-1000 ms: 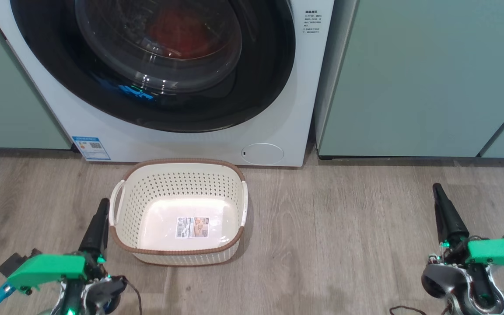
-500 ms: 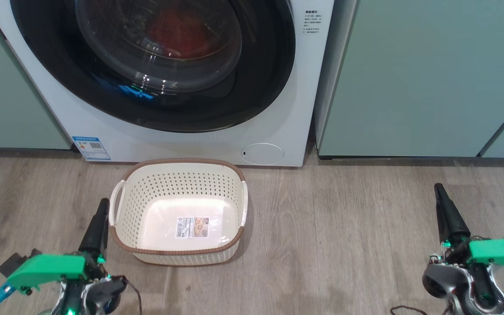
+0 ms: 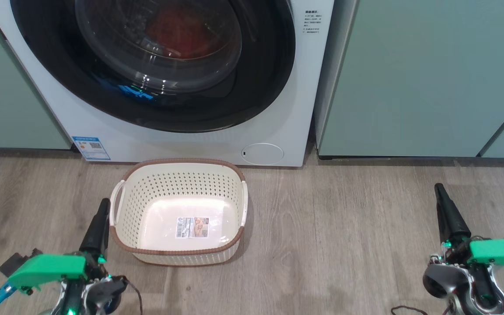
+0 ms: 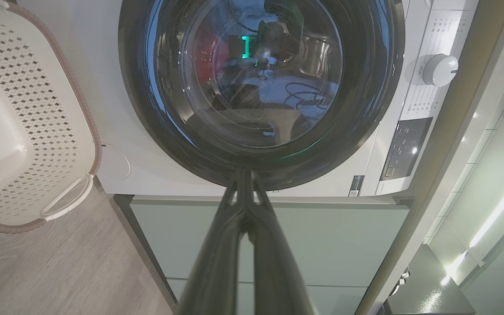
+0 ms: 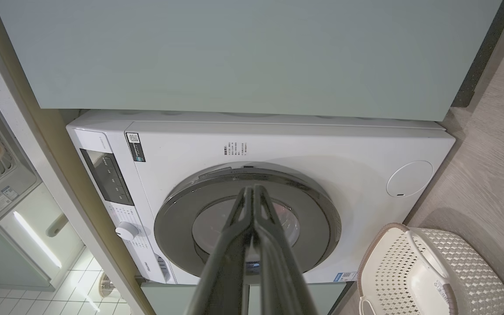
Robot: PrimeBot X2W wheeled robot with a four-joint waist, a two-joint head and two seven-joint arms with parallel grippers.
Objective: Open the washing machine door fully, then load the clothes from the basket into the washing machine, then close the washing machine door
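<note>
The white washing machine [image 3: 190,144] stands ahead with its black-rimmed glass door [image 3: 155,65] closed flat against the front; the door [image 4: 260,87] [image 5: 247,223] looks the same in both wrist views. Red clothes [image 3: 182,30] show dimly through the glass, inside the drum. The cream basket [image 3: 177,175] sits on the floor before the machine with nothing in it but its label sticker. My left gripper [image 3: 102,205] is shut, just left of the basket's handle. My right gripper [image 3: 439,189] is shut, far to the right over bare floor. Both hold nothing.
Pale green cabinets [image 3: 422,74] flank the machine on both sides. A small round white flap [image 3: 262,154] sits at the machine's lower right. The wood floor [image 3: 344,232] runs between the basket and my right gripper. A cable end [image 3: 403,309] lies at the bottom edge.
</note>
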